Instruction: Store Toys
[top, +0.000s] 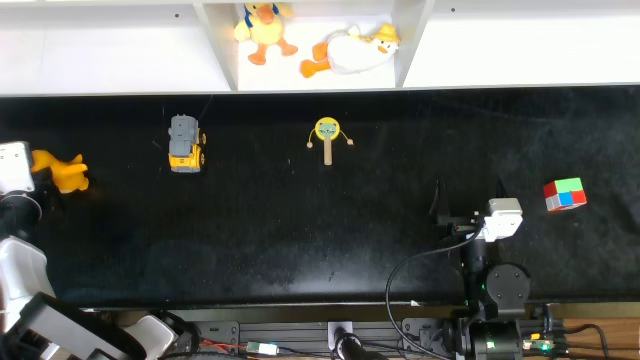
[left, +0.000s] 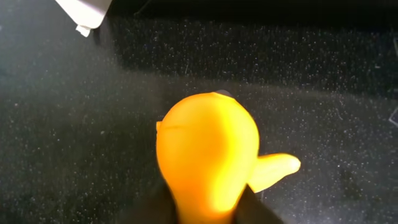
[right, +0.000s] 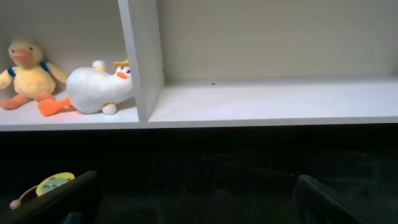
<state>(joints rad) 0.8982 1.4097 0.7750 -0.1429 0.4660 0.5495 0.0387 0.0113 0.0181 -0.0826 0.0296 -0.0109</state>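
Orange toy (left: 208, 155), pinched in my left gripper (left: 208, 213), pointed lengthwise toward the truck (top: 185, 143); my right gripper (right: 193, 200) gaped wide.

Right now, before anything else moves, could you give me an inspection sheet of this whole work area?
Surface: black table, speckled, no spills seen.
Job's things: orange toy in the left claw; toy truck, rattle and colour cube on the table; yellow plush duck and white plush bird in the white shelf's middle compartment.
Clutter: nothing seen.
Claws: left claw shut on the orange toy; right claw open, empty.
Cables: black cable looped at the table's near edge.
Surroundings: white shelf along the table's far edge.
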